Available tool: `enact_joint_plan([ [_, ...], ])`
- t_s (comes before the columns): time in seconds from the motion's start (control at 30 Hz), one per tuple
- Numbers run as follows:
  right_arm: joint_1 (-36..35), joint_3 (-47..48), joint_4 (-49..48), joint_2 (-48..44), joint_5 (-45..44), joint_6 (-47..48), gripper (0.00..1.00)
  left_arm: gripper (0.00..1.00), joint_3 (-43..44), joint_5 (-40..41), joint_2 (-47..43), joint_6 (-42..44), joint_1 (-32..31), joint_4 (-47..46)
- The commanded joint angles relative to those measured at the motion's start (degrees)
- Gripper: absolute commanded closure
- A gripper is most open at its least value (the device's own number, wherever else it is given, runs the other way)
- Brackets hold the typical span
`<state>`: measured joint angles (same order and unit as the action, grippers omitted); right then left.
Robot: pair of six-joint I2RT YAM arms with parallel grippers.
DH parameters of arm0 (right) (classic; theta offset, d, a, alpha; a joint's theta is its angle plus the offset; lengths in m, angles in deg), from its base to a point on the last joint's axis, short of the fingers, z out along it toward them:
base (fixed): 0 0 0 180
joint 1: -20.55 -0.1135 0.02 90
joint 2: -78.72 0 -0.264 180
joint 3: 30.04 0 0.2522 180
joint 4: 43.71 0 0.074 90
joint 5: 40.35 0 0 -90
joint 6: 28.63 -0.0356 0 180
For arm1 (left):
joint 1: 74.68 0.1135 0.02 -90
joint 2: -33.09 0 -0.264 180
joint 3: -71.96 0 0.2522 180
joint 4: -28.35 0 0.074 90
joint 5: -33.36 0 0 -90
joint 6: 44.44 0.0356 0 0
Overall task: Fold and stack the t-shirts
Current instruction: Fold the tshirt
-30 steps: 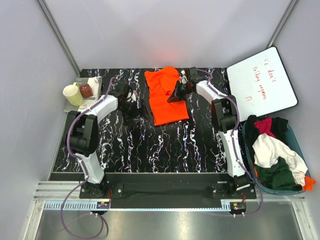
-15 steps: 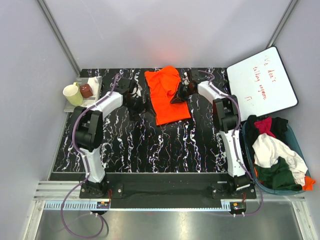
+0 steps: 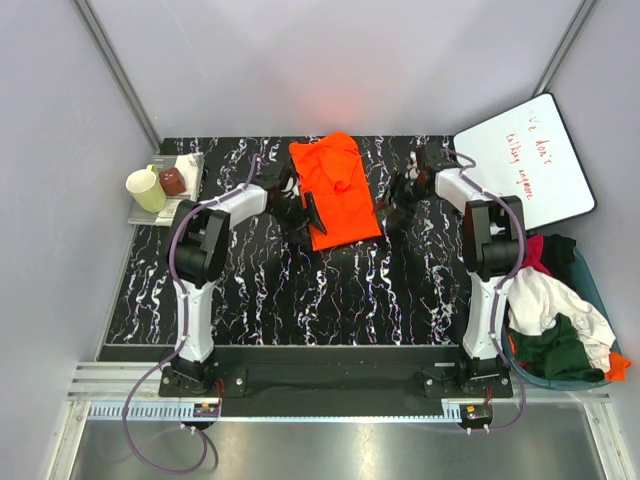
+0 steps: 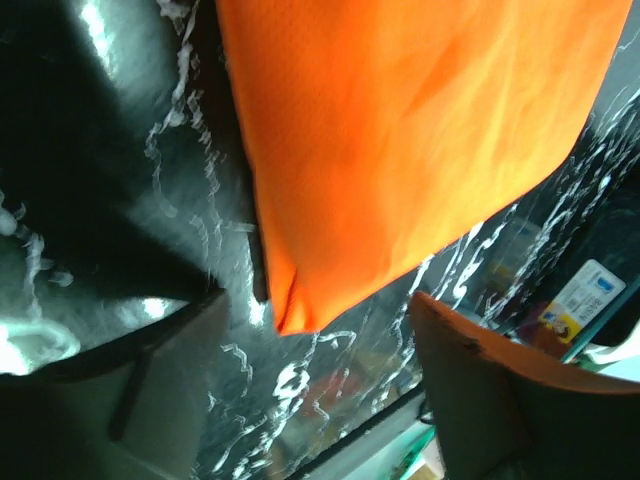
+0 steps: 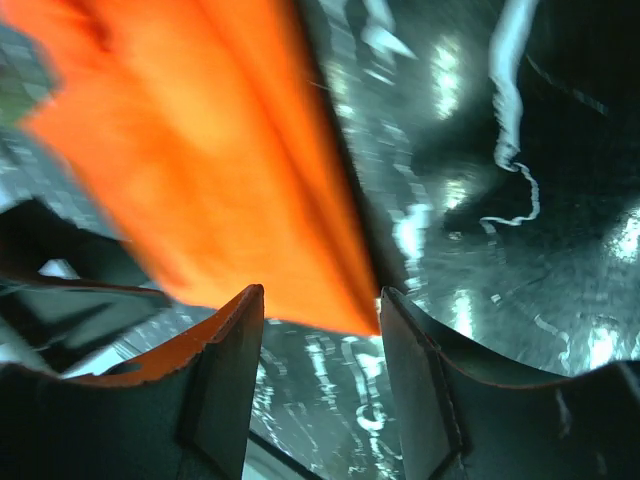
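A bright orange t-shirt [image 3: 335, 190] lies folded into a narrow rectangle at the back middle of the black marbled table [image 3: 300, 290]. My left gripper [image 3: 303, 215] sits low at its near left edge, open. In the left wrist view the orange t-shirt [image 4: 400, 140] has its corner just ahead of the empty gap of the left gripper [image 4: 320, 385]. My right gripper [image 3: 398, 205] is to the right of the shirt, apart from it and open. In the right wrist view the orange t-shirt [image 5: 200, 150] ends just ahead of the right gripper [image 5: 320, 335], which holds nothing.
A blue basket [image 3: 597, 283] at the right edge holds a heap of t-shirts: white [image 3: 545, 300], dark green [image 3: 550, 350], magenta-red [image 3: 530, 250]. A white board [image 3: 525, 160] with red writing leans at the back right. A cup [image 3: 145, 188] and tray stand at the back left.
My right gripper has opened, let go of the orange shirt and drawn off to the right. My left gripper has moved right, up to the shirt's near left edge.
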<state>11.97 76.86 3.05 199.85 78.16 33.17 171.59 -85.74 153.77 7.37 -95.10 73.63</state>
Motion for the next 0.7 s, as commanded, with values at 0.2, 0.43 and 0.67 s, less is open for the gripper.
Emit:
enact_joint_plan([
  [0.2, -1.44, -1.03, 6.11, 7.20, 3.13, -0.71, 0.45, 1.00, 3.34, 0.45, 4.65, -3.20, -1.28, -2.00],
  [0.43, -1.88, -6.39, 8.14, 4.83, 6.20, 1.48, 0.97, 1.00, 2.20, -0.95, 2.55, -3.03, -1.28, -1.91],
  [0.67, -3.28, -16.57, 8.14, -2.01, 8.14, 3.68, 1.00, 1.00, -6.04, -1.31, -5.10, -0.66, -1.72, -0.24],
])
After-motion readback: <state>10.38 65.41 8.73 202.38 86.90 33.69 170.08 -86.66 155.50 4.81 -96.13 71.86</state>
